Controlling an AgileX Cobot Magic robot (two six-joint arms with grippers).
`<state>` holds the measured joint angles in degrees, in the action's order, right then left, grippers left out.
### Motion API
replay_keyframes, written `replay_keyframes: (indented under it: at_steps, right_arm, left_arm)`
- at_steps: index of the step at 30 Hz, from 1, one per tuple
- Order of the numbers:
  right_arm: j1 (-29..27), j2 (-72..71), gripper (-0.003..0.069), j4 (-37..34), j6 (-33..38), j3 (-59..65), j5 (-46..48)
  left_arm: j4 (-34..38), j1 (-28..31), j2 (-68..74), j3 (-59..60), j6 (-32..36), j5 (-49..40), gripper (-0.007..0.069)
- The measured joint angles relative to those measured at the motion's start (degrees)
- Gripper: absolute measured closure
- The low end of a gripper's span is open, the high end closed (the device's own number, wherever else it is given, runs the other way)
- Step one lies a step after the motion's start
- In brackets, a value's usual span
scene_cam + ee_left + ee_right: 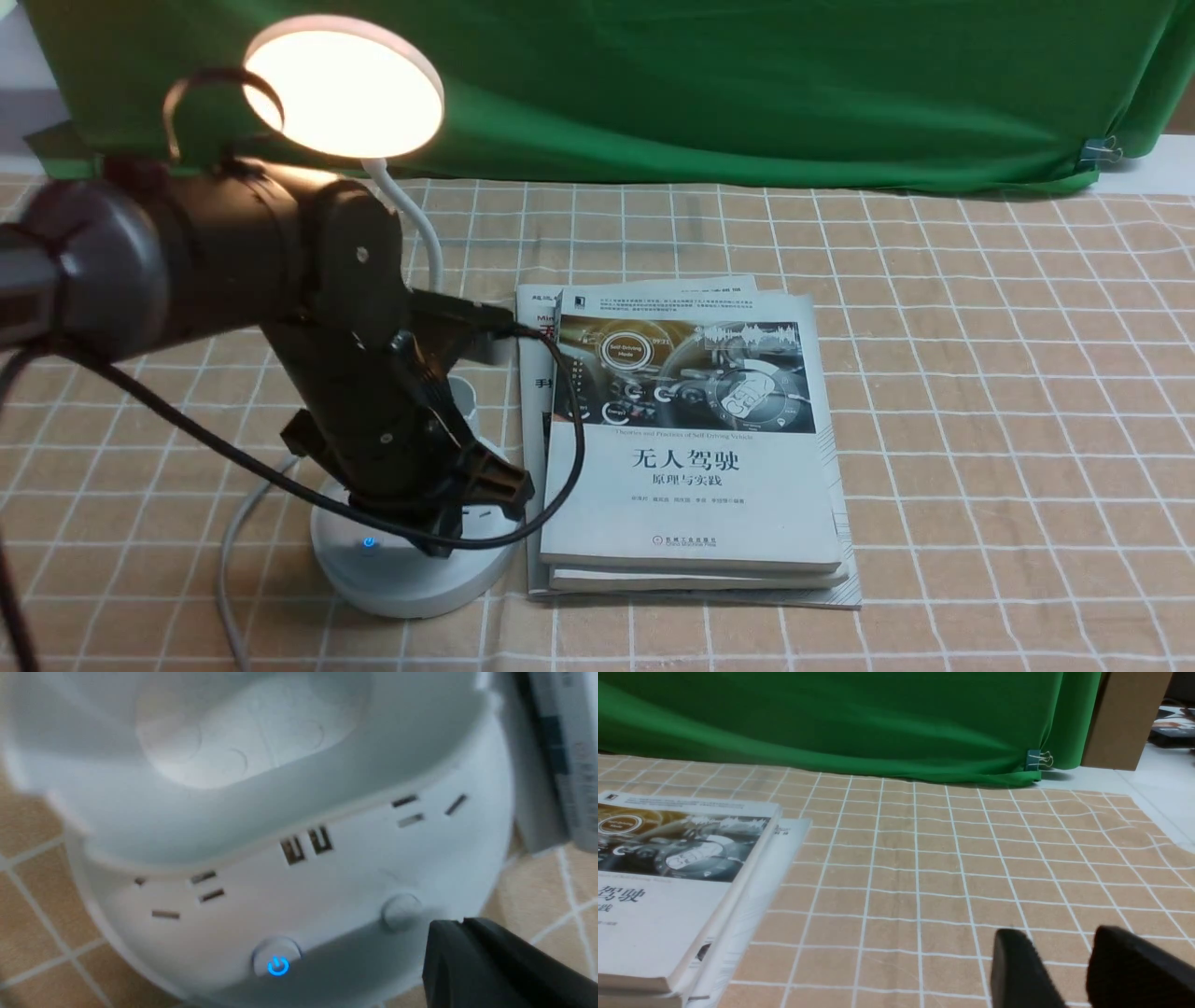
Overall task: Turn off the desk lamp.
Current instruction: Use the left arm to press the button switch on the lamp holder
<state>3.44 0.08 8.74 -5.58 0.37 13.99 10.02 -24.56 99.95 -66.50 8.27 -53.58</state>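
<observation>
**Lamp lit, left hand at its base**

The desk lamp [345, 86] stands near the surface's [980, 373] front-left corner, its disc glowing. A blue power symbol lights one base button [278, 966]. The clenched left hand [467, 952] sits just beside the plain button [401, 910]. The stacked books [691, 448] read "无人驾驶 原理与实践". Right of them, the right hand [1064, 940] is released.

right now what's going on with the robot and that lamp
The robot's left hand is down at the lamp's base, its tip next to the plain button, not the glowing blue power button. The lamp head is lit, so it isn't off yet. The right hand hangs empty over the checked cloth, near the books.
</observation>
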Motion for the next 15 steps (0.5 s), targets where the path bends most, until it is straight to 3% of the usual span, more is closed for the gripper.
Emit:
replay_keyframes:
  at_steps: [15]
  right_arm:
    - [0.0,0.0,0.0417,0.0,0.0,0.0,0.0]
  left_arm:
    - [-1.5,-0.1,-0.6,-0.5,-0.4,0.2,0.0629]
